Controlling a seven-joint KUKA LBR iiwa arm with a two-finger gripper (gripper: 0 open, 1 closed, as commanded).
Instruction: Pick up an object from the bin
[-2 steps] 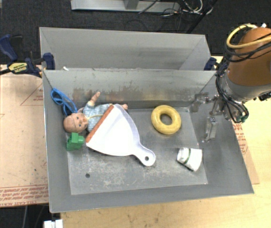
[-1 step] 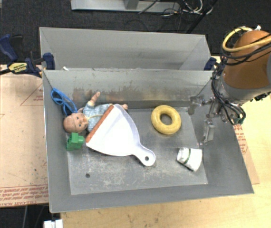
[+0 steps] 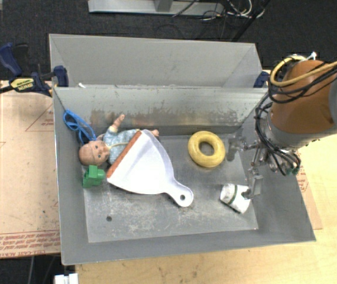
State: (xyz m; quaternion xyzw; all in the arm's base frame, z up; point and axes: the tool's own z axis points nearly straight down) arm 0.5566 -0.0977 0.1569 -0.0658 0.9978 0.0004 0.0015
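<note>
Near the front-right corner of the bin (image 3: 156, 225), on the bare grey metal floor: a small white piece (image 3: 233, 197), stubby and rounded, dark at its lower end, tipped on its side. Directly at its right edge, seemingly touching: the gripper (image 3: 253, 186), thin and metallic, hanging down from the orange wrist. Cannot tell whether the jaws are apart or together, nor whether clamped on the piece.

Just behind and to the left, near the back wall: a yellow ring (image 3: 206, 149), smooth and doughnut-shaped, lying flat. Further left, mid-floor: a white plastic dustpan (image 3: 148, 169), fan-shaped, with an orange strip along its wide lip and a short handle with a hole pointing toward the piece. Partly under its lip: a doll (image 3: 99, 149) with a bare head and pale blue clothes, one arm raised. Touching the doll's head at the front: a green block (image 3: 93, 177). In the back-left corner: a blue looped thing (image 3: 73, 125).
</note>
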